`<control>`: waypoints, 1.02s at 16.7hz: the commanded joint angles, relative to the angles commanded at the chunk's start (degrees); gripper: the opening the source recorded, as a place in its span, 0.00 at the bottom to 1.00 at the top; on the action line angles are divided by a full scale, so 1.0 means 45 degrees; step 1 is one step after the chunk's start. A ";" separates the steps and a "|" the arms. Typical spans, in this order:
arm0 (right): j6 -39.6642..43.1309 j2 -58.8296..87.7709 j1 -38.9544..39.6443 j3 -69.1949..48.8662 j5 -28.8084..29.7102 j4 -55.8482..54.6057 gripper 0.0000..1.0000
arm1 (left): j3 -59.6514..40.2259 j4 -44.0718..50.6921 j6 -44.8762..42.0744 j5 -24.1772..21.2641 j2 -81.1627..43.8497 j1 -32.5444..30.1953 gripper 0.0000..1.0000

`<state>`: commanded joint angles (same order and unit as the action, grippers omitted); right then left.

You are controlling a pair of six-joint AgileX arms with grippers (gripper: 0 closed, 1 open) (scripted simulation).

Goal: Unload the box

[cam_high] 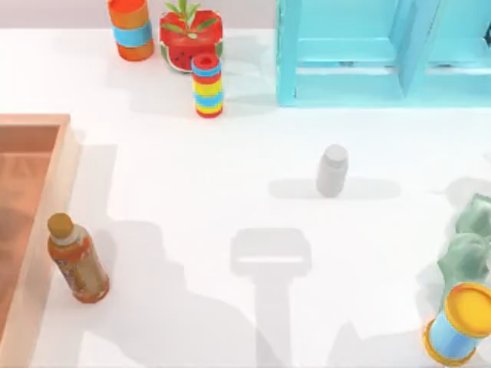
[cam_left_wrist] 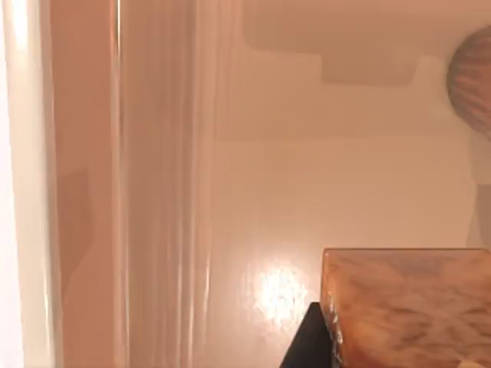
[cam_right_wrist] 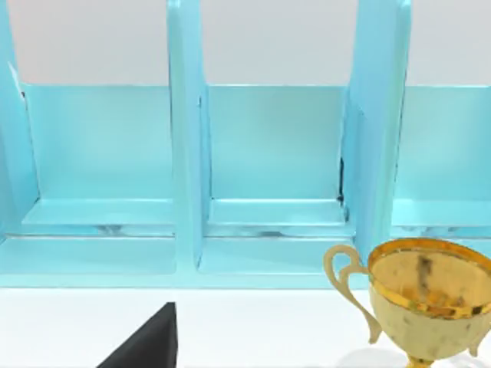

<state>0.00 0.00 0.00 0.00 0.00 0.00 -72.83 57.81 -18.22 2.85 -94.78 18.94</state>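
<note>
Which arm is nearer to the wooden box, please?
Left. The left arm is close over the floor of the box; the right arm faces the turquoise shelf, across the table.

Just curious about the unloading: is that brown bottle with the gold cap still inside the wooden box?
No, the brown bottle stands on the white table, just outside the box wall.

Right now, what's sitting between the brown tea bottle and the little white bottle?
Nothing. In the top view the table between the brown tea bottle and the white bottle is bare, crossed only by shadows.
</note>
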 joint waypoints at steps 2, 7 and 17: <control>0.0000 0.0000 0.0000 0.0000 0.0000 0.0000 1.00 | -0.0636 0.1688 -0.0114 -0.0097 0.0366 0.0019 0.00; 0.0000 0.0000 0.0000 0.0000 0.0000 0.0000 1.00 | -0.0573 0.3859 -0.0476 -0.0619 0.1059 0.0047 0.00; 0.0000 0.0000 0.0000 0.0000 0.0000 0.0000 1.00 | -0.2129 0.3619 0.1559 -0.0503 -0.0849 -0.2033 0.00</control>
<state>0.00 0.00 0.00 0.00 0.00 0.00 -82.42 74.10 -11.21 0.59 -98.60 9.79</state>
